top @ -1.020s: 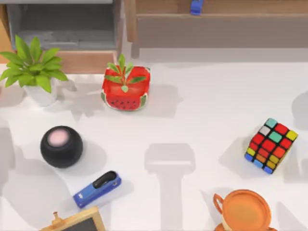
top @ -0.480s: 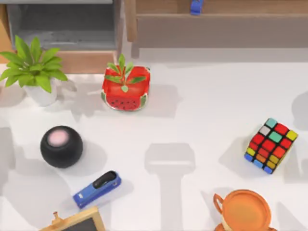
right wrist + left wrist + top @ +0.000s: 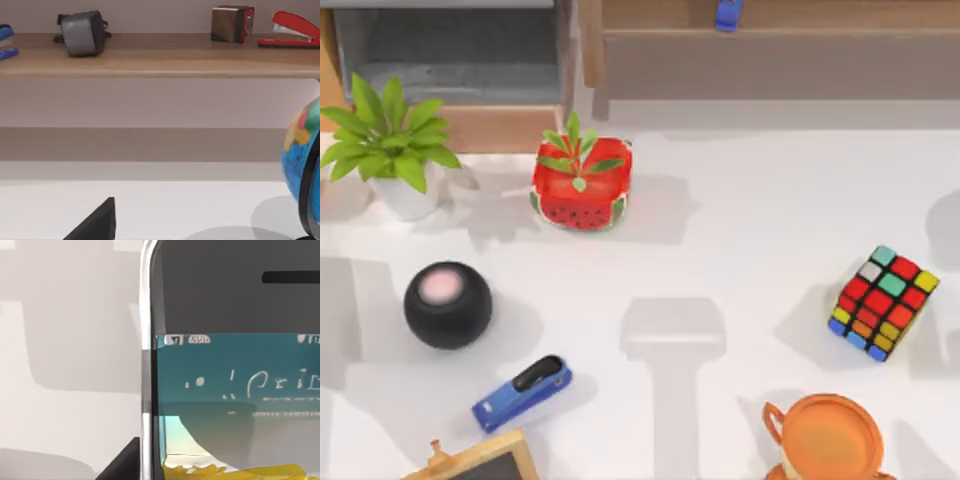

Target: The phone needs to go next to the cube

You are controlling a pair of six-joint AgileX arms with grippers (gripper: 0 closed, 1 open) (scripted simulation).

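Observation:
The phone (image 3: 235, 365) looms very close in the left wrist view, with a silver-white edge, a dark top bezel and a lit teal screen. A dark part of my left gripper (image 3: 122, 465) shows beside the phone's edge; whether it holds the phone is unclear. The cube (image 3: 883, 302), with red, orange, blue, yellow and teal stickers on a black grid, sits on the white table at the right in the top view. A dark part of my right gripper (image 3: 95, 222) shows low in the right wrist view, above the bare table and facing a shelf.
On the table stand a leafy pot plant (image 3: 390, 140), a watermelon planter (image 3: 580, 185), a black round speaker (image 3: 447, 304), a blue stapler (image 3: 522, 392), an orange cup (image 3: 830, 438) and a wooden-framed board (image 3: 485, 462). A globe (image 3: 302, 150) stands near the right arm.
The arm shadow at the table's left edge has shifted and grown squarer. The objects in the top view have stayed where they were.

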